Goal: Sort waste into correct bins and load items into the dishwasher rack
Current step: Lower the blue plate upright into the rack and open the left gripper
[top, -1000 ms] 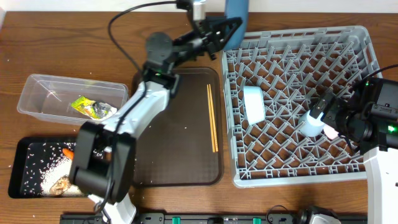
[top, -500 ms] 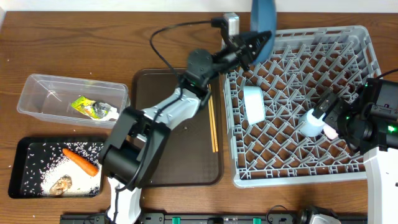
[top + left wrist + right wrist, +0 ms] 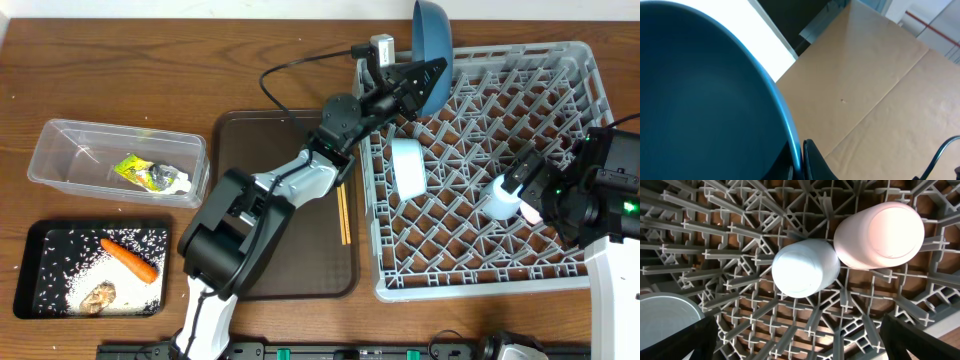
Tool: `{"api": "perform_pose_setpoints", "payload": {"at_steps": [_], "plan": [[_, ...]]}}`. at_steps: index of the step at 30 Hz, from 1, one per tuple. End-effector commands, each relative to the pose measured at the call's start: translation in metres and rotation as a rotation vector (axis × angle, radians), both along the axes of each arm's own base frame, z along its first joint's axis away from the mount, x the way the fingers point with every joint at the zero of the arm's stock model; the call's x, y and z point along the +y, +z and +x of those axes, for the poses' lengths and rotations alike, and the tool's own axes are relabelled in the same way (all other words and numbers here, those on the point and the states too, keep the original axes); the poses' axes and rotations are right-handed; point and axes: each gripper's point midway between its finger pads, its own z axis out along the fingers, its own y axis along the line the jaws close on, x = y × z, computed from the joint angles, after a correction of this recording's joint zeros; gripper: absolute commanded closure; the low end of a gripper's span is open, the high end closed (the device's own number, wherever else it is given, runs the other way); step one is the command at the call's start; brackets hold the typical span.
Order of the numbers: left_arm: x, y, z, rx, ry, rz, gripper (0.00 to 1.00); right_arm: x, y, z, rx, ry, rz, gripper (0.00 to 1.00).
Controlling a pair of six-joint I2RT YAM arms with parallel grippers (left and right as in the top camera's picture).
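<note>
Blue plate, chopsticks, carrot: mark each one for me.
blue plate (image 3: 432, 25), overhead view, upper part of its blue face.
chopsticks (image 3: 344, 215), overhead view, visible lower stretch of the pair.
carrot (image 3: 130, 259), overhead view, middle of its body.

Left fingers (image 3: 422, 76) swung blue plate (image 3: 432, 28) rightward; it now hangs over rack's (image 3: 480, 291) far-left corner.

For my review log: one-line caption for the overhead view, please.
Left gripper holds the blue plate upright over the far edge of the dishwasher rack; chopsticks lie on the brown tray.
</note>
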Motion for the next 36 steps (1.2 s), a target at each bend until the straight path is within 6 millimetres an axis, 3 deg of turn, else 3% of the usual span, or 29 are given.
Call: {"api": "perform_pose_setpoints", "payload": {"at_steps": [1,8,36], "plan": [[0.002,0.010,0.008,0.055,0.010,-0.095,0.94,-0.005,0.005,0.001,-0.011,-0.024,-0.011,0.01],[0.001,-0.011,0.016,0.131,0.022,-0.097,0.94,-0.005,0.005,0.000,-0.007,-0.024,-0.010,0.01],[-0.018,-0.007,-0.007,0.101,-0.078,-0.083,0.94,-0.006,0.004,-0.001,-0.004,-0.026,-0.014,0.01]]}}
